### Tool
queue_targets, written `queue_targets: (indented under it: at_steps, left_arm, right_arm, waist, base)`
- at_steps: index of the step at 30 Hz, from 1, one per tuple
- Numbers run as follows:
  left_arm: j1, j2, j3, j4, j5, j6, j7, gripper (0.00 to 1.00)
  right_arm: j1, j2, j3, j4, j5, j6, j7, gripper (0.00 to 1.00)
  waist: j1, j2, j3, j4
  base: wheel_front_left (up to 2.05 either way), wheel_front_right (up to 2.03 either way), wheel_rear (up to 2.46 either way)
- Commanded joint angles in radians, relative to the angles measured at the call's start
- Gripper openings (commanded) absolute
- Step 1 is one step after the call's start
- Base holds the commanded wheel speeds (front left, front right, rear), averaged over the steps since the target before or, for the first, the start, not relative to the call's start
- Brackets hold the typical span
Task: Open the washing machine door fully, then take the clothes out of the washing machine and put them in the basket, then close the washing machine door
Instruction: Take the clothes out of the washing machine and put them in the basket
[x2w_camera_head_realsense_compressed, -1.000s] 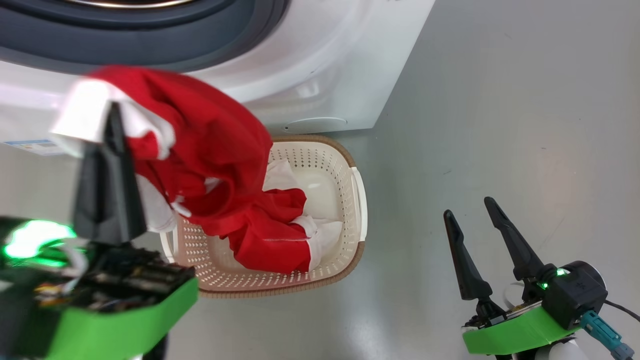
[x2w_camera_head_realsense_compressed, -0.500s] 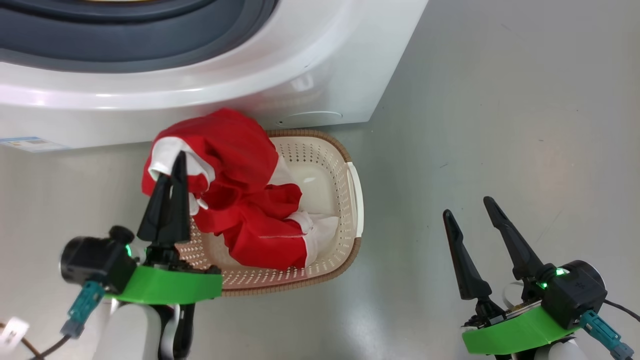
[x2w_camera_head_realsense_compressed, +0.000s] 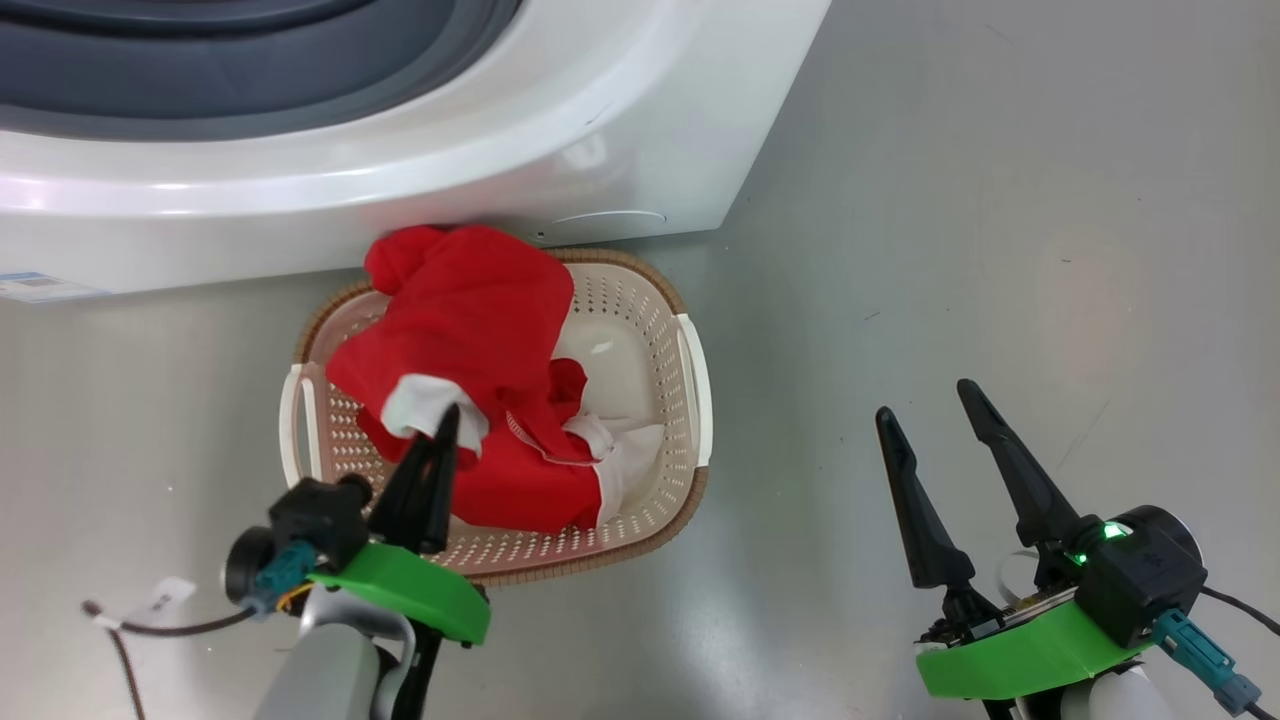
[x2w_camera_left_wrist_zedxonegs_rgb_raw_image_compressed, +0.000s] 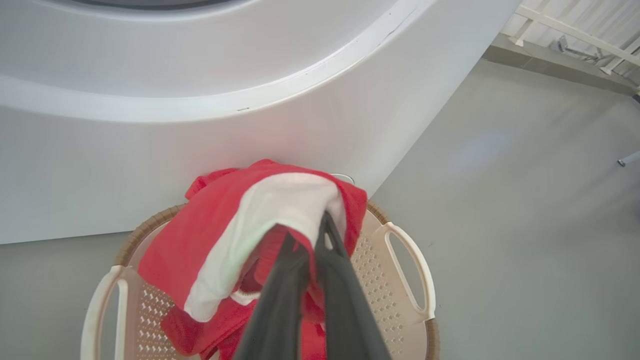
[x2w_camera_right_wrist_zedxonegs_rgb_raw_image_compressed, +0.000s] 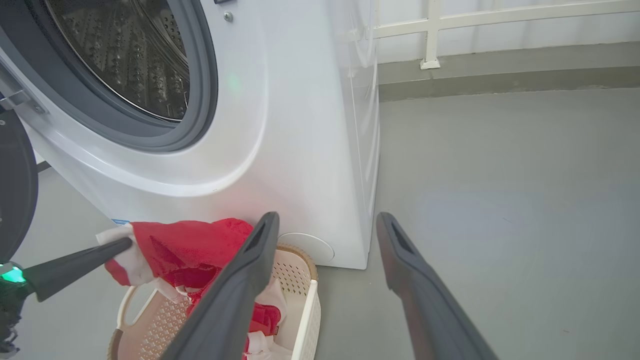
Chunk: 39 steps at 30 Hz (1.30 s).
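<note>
My left gripper is shut on a white panel of the red clothes, holding that garment just above the cream basket. The cloth drapes over the basket's far rim, and more red and white fabric lies inside. In the left wrist view the fingers pinch the clothes over the basket. My right gripper stands open with nothing in it, right of the basket. The washing machine shows its steel drum; the black rim of the washing machine door is swung out at the left.
The basket sits on the grey floor right against the washing machine's front. Bare floor stretches to the right. A white railing and a low ledge run along the back. A cable hangs by my left arm.
My left gripper has come down and back from in front of the machine, carrying the red garment to just above the basket. The right gripper has kept still. The head view shifted slightly.
</note>
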Motion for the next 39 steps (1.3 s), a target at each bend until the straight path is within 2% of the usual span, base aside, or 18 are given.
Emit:
queue_targets:
  at_steps: [1, 8, 17, 19, 20, 21, 31, 39]
  left_arm:
    - [-0.021, 0.015, 0.012, 0.017, -0.012, -0.011, -0.005, 0.00]
    - [-0.059, 0.015, -0.057, 0.220, -0.064, -0.024, -0.005, 0.00]
    - [-0.098, 0.015, -0.108, 0.298, -0.131, -0.030, -0.005, 0.00]
    - [-0.102, 0.015, -0.109, 0.286, -0.136, -0.026, -0.005, 0.47]
    - [-0.103, 0.015, -0.106, 0.277, -0.138, -0.023, -0.005, 0.84]
    - [-0.104, 0.015, -0.101, 0.264, -0.139, -0.019, -0.005, 1.00]
    - [-0.058, 0.015, 0.012, 0.080, -0.112, 0.046, -0.005, 1.00]
    - [0.011, 0.015, 0.087, -0.151, -0.083, 0.083, -0.005, 1.00]
  right_arm:
    - [-0.006, -0.002, 0.026, -0.018, -0.001, 0.002, -0.003, 1.00]
    - [-0.009, -0.002, 0.032, -0.013, 0.001, 0.002, -0.004, 1.00]
    - [-0.011, -0.002, 0.033, -0.006, 0.003, 0.002, -0.005, 1.00]
    - [-0.010, -0.002, 0.034, -0.004, 0.003, 0.002, -0.005, 1.00]
    - [-0.009, -0.002, 0.034, -0.004, 0.003, 0.002, -0.005, 1.00]
    - [-0.008, -0.002, 0.033, -0.003, 0.004, 0.002, -0.006, 1.00]
    - [0.006, -0.002, 0.034, 0.004, 0.008, 0.002, -0.006, 1.00]
    - [0.019, -0.002, 0.032, 0.006, 0.010, 0.002, -0.007, 1.00]
  waist:
    - [0.0000, -0.0001, 0.000, -0.001]
    - [0.0000, -0.0001, 0.000, -0.007]
    - [0.0000, -0.0001, -0.004, -0.010]
    - [0.0000, -0.0001, -0.010, -0.010]
    - [0.0000, -0.0001, -0.012, -0.009]
    - [0.0000, -0.0001, -0.017, -0.008]
    - [0.0000, -0.0001, -0.069, 0.000]
    - [0.0000, -0.0001, -0.104, 0.006]
  base:
    - [0.00, 0.00, 0.00]
    - [0.00, 0.00, 0.00]
    - [0.00, 0.00, 0.00]
    - [0.00, 0.00, 0.00]
    - [0.00, 0.00, 0.00]
    - [0.00, 0.00, 0.00]
    - [0.00, 0.00, 0.00]
    - [0.00, 0.00, 0.00]
